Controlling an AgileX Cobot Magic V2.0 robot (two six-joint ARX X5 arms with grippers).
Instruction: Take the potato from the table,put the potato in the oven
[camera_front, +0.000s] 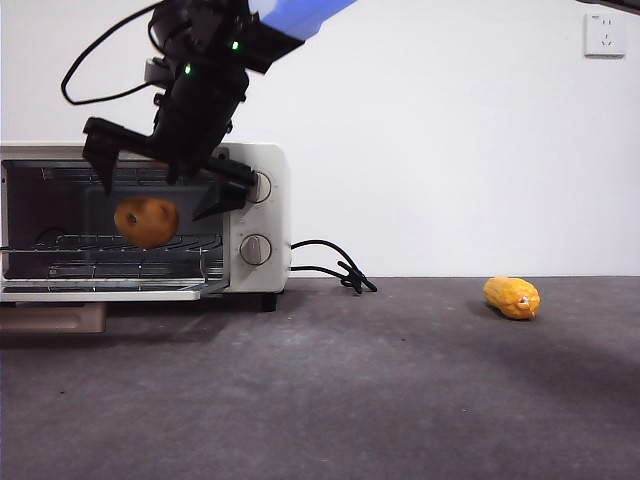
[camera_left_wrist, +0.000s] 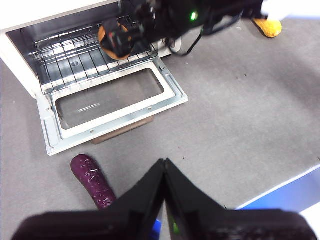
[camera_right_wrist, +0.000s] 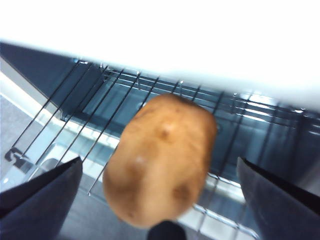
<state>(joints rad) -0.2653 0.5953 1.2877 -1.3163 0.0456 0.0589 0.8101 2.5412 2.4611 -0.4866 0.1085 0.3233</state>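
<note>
**Potato at the oven mouth, jaws spread wide**

A plain white wall with a socket (camera_front: 605, 35) high at one end backs the dark grey surface (camera_front: 400, 390), where the cream-white toaster oven (camera_front: 262, 160) stands with its glass door (camera_left_wrist: 112, 97) folded down flat.

The right end effector (camera_front: 165, 185) hangs in front of the open cavity, its two jaws well apart. The potato (camera_front: 146, 221) sits just below and between them, at the front of the wire rack (camera_front: 60, 245). In the front view it seems clear of both jaws; whether it already rests on the rack or is in mid-drop cannot be told, though the blur in the right wrist view hints at motion. In that wrist view the potato (camera_right_wrist: 160, 160) lies midway between the jaws with its long axis running away from the camera toward the cavity, across the front bar of the rack (camera_right_wrist: 150, 105). The left wrist view places it (camera_left_wrist: 116, 39) at the near end of the rack, by the hinge side of the door rather than deep inside.

So the potato lies straight ahead of and under the right end effector, which is by far the nearer one. The left end effector (camera_left_wrist: 164, 170), its jaws pressed together, waits well back over the surface, near a dark purple vegetable, perhaps an eggplant (camera_left_wrist: 92, 181). A corn piece (camera_front: 511, 297) lies far off to the side, beyond the black cord (camera_front: 335, 270).

My reading: the placing is nearly done, and what remains is backing out without brushing the potato off the rack edge.
</note>
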